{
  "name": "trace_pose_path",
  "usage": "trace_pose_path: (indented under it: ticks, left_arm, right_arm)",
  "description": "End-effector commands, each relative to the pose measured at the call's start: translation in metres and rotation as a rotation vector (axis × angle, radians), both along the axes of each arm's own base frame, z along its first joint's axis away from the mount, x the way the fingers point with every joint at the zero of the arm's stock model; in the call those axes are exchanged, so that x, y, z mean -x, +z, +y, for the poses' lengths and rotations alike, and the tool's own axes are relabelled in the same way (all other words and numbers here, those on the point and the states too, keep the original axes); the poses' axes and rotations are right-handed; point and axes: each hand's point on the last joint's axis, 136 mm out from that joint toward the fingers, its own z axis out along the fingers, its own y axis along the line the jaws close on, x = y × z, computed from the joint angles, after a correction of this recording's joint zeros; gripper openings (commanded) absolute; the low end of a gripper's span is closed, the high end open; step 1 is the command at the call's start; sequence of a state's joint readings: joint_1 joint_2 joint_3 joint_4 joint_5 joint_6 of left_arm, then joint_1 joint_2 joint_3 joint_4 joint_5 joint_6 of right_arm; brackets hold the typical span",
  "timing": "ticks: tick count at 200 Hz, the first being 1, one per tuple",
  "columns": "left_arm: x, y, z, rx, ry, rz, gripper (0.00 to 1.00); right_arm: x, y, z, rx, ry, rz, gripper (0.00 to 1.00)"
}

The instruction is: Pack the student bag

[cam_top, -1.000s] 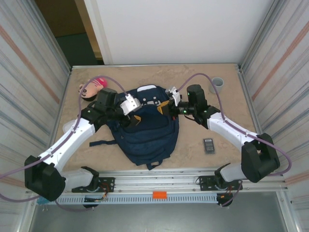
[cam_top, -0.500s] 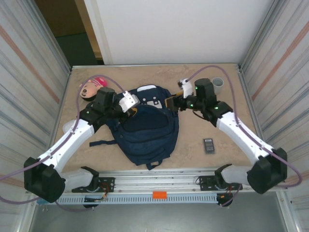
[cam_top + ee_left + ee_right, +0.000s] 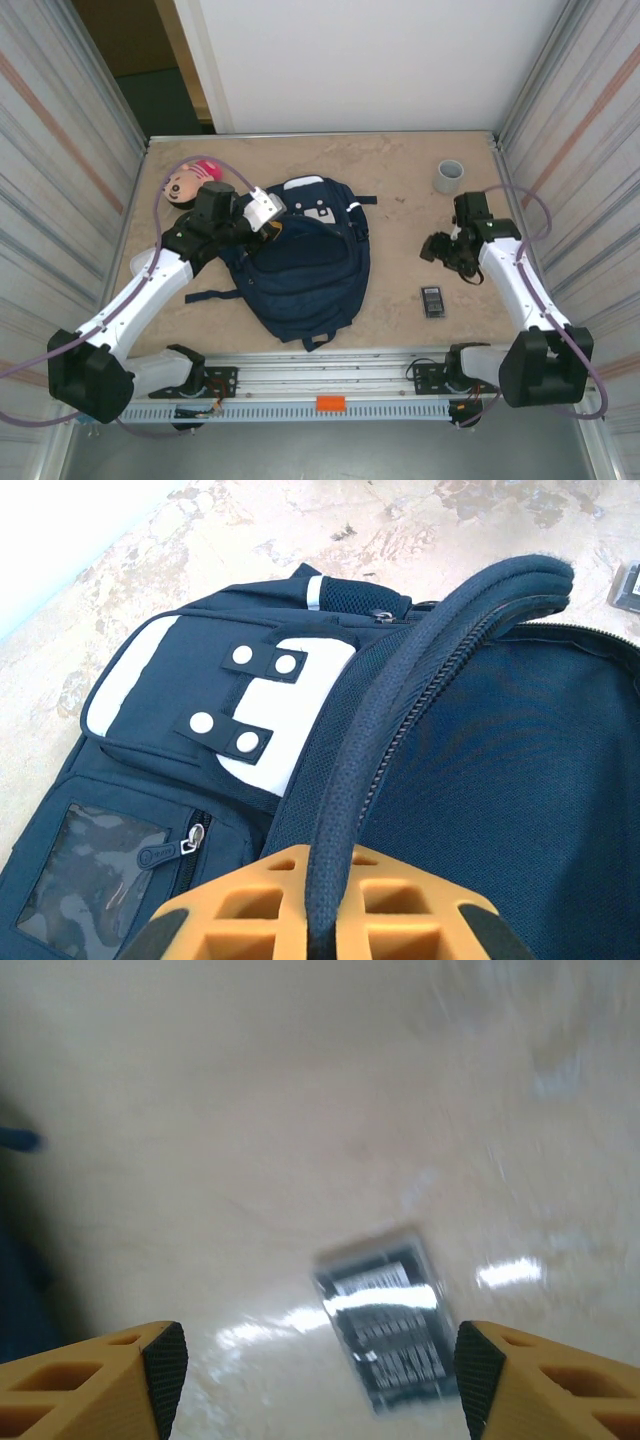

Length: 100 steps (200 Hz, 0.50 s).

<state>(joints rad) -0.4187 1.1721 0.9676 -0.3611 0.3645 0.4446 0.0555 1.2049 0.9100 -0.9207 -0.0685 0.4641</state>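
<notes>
Your left gripper (image 3: pixel 262 210) is clenched on the zippered rim of the navy backpack (image 3: pixel 300 265), which lies flat mid-table (image 3: pixel 400 170), its top end away from the arm bases. The overhead view gives the grip as a white wrist at the bag's upper left edge. The left wrist camera shows the padded rim running between the yellow fingers (image 3: pixel 215 905), white patches beside it. Your right gripper (image 3: pixel 437 247) hangs released, well apart from the bag. Its blurred wrist view shows fingers spread wide above a small dark device (image 3: pixel 390 1335). From above, you also see a grey cup (image 3: pixel 449 176) and a doll (image 3: pixel 190 180)
</notes>
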Motion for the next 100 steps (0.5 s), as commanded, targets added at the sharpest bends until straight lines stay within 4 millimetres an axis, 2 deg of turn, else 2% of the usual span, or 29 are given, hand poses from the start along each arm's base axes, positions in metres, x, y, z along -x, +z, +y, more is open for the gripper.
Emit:
trace_pose_path:
  ticks: [1, 21, 41, 59, 100]
  left_arm:
    - [-0.007, 0.023, 0.008, 0.033, 0.046, -0.082, 0.00]
    - [-0.007, 0.021, 0.008, 0.034, 0.047, -0.078, 0.00]
    - [-0.006, 0.020, 0.009, 0.035, 0.049, -0.075, 0.00]
    - [-0.005, 0.020, 0.009, 0.043, 0.054, -0.077, 0.00]
    - [-0.003, 0.018, 0.009, 0.043, 0.049, -0.075, 0.00]
  right_arm:
    - [0.023, -0.020, 0.002, -0.037, -0.087, 0.100, 0.71]
    - [0.029, -0.034, 0.006, -0.055, -0.107, 0.124, 0.69]
    - [0.027, -0.040, 0.021, -0.108, -0.088, 0.130, 0.67]
    - [0.029, -0.048, 0.027, -0.103, -0.087, 0.143, 0.67]
    - [0.034, -0.072, 0.023, -0.074, -0.111, 0.185, 0.67]
